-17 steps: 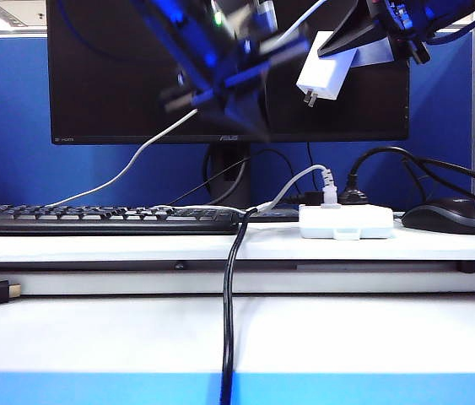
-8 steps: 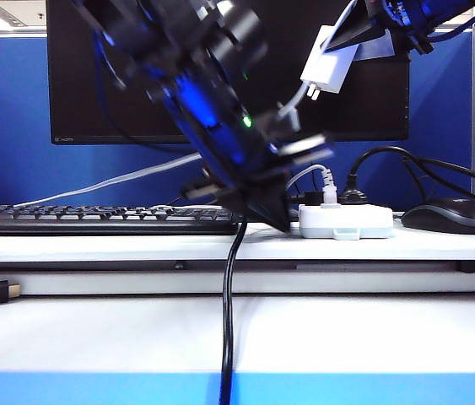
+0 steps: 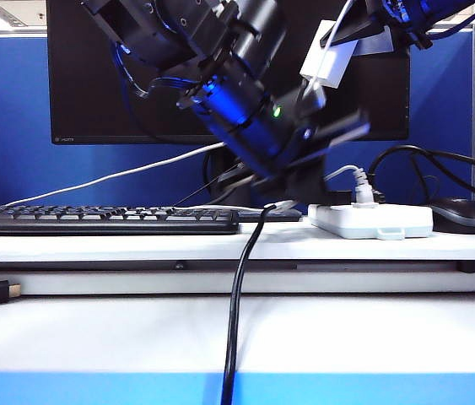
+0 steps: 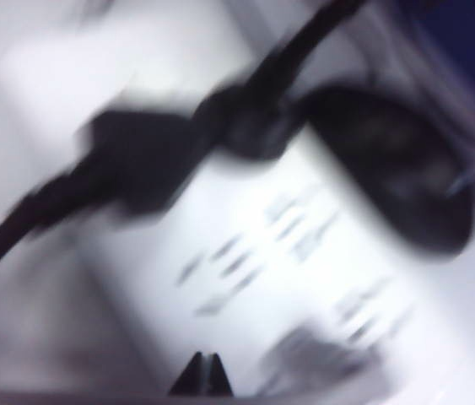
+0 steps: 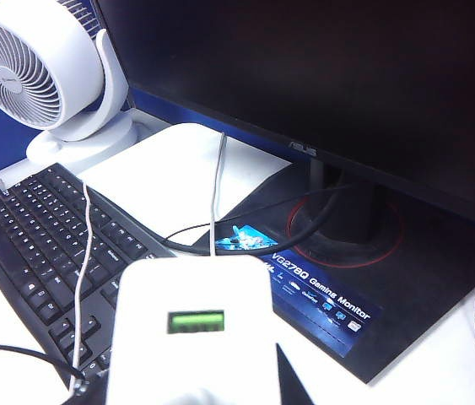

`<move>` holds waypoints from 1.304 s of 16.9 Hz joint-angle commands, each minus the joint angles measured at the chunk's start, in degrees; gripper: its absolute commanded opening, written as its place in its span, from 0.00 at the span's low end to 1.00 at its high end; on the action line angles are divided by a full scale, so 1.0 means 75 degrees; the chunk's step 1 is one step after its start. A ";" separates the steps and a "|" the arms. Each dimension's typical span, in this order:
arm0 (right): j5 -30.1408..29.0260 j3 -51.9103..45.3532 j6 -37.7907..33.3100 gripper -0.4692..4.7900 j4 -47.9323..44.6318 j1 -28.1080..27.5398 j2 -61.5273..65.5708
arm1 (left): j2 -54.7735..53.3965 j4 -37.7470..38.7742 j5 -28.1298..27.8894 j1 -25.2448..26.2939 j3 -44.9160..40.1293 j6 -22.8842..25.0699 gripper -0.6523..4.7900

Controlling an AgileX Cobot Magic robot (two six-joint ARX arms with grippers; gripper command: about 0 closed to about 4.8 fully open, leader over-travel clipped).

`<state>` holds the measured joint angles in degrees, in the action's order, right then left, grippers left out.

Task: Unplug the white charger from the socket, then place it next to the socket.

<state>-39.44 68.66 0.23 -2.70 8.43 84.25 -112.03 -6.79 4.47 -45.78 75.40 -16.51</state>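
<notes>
The white charger point(image 3: 326, 63) hangs high in front of the monitor, prongs out of the socket, with my right gripper point(image 3: 348, 32) shut on it. In the right wrist view the charger point(image 5: 191, 325) fills the space between the fingers of my right gripper point(image 5: 191, 384), its green port facing the camera. The socket point(image 3: 370, 221), a flat white power strip, lies on the raised desk. My left gripper point(image 3: 304, 187) is down at the socket's left end, blurred. In the left wrist view my left gripper point(image 4: 204, 377) shows its tips together just above the socket point(image 4: 271, 253).
A small white ribbed plug point(image 3: 359, 191) and a black plug point(image 4: 136, 160) sit in the socket. A black mouse point(image 3: 461, 215) lies right of it and a keyboard point(image 3: 102, 219) left. A black cable point(image 3: 241, 295) hangs over the desk's front edge. A white fan point(image 5: 43, 76) stands beyond the keyboard.
My left arm has swung down to the socket's left end. The socket has slid to the right. The right gripper has tilted slightly, lifting the charger a little.
</notes>
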 commanded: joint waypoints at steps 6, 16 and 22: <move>0.0067 0.0044 -0.0557 0.09 -0.0251 0.0000 -0.0099 | 0.1241 0.1253 -0.0143 -0.0023 0.0026 0.0035 0.11; -0.0583 0.0041 -0.1259 0.09 0.1851 0.0644 -0.0105 | 0.2862 0.3110 -0.1801 0.0510 0.0026 0.0804 0.11; -0.0428 0.0032 -0.1265 0.09 0.4144 0.1067 -0.0102 | 0.2862 0.3177 -0.1769 0.0962 0.0026 0.0804 0.11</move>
<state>-43.03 68.66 -9.17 26.11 16.43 83.90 -90.76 17.52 -8.82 -38.44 75.40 -10.72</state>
